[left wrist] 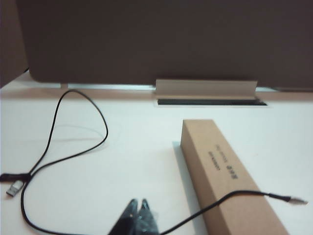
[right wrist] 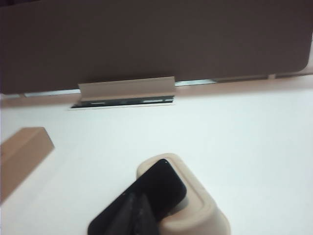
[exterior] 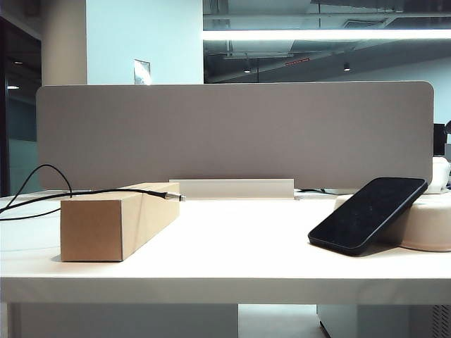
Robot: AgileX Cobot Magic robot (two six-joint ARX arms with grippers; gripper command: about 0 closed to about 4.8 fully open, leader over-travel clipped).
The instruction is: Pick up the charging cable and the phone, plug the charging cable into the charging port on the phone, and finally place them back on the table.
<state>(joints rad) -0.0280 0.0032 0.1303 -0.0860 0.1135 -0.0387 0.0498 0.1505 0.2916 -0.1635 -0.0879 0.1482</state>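
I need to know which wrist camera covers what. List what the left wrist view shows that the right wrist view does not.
Only the left wrist view: the charging cable looped on the table, its plug tip overhanging the cardboard box, and the shut left hand.

Only the right wrist view: the phone leaning on the cream tray, with the shut right hand in front of it.

Both: the table, the cardboard box and the grey divider panel.

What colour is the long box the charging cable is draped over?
The box is plain light brown cardboard, clearest in the exterior view; the cable over it is black.
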